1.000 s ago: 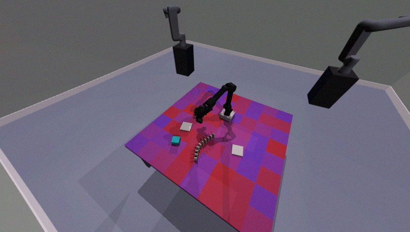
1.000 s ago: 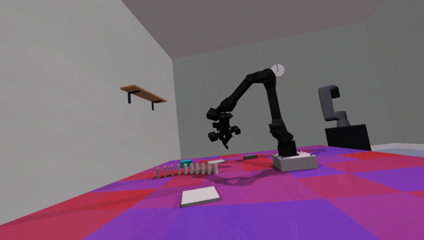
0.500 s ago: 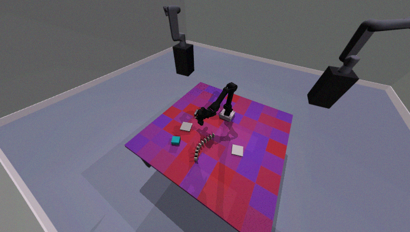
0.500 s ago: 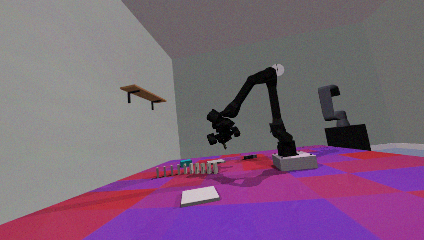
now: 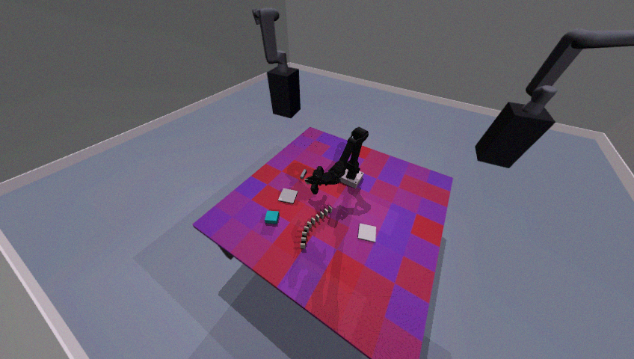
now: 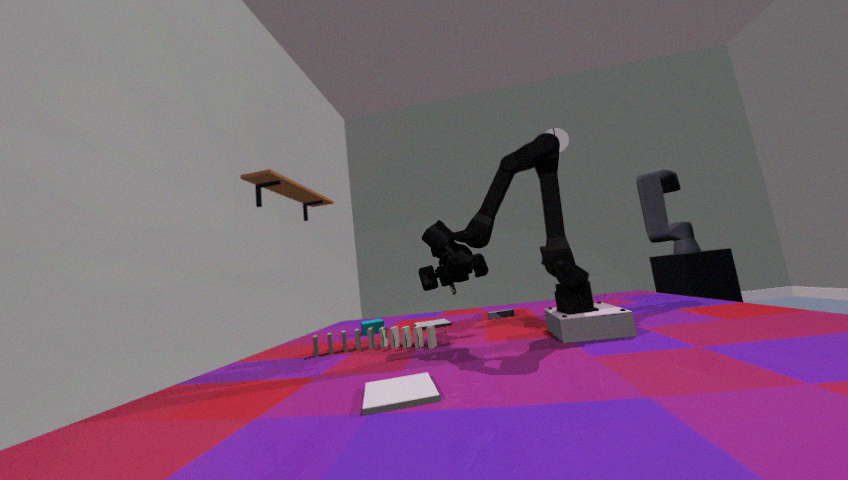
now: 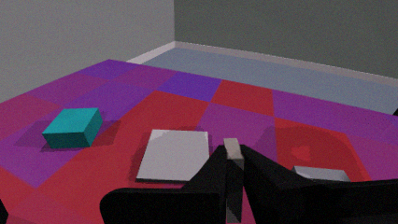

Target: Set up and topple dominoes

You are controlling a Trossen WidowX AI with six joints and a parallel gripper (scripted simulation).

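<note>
My gripper point(image 5: 307, 180) point(image 6: 452, 288) point(image 7: 231, 150) is shut on a pale domino point(image 7: 233, 148), whose end sticks out past the fingertips. It holds the domino well above the table, tilted, with the fingers pointing outward rather than straight down. A curved row of several pale standing dominoes point(image 5: 303, 245) point(image 6: 431, 337) is upright in the top and exterior views, away from the gripper. The row is out of the wrist view. No domino lying loose on the table can be made out.
A teal block point(image 5: 271, 217) point(image 6: 372, 326) point(image 7: 72, 123) and a white flat square point(image 5: 288, 195) point(image 7: 175, 156) lie beyond the row. Another white square point(image 5: 366, 232) point(image 6: 401, 391) lies on its other side. A grey bar point(image 5: 303, 173) point(image 6: 500, 314) point(image 7: 321, 174) lies near the gripper's side of the table.
</note>
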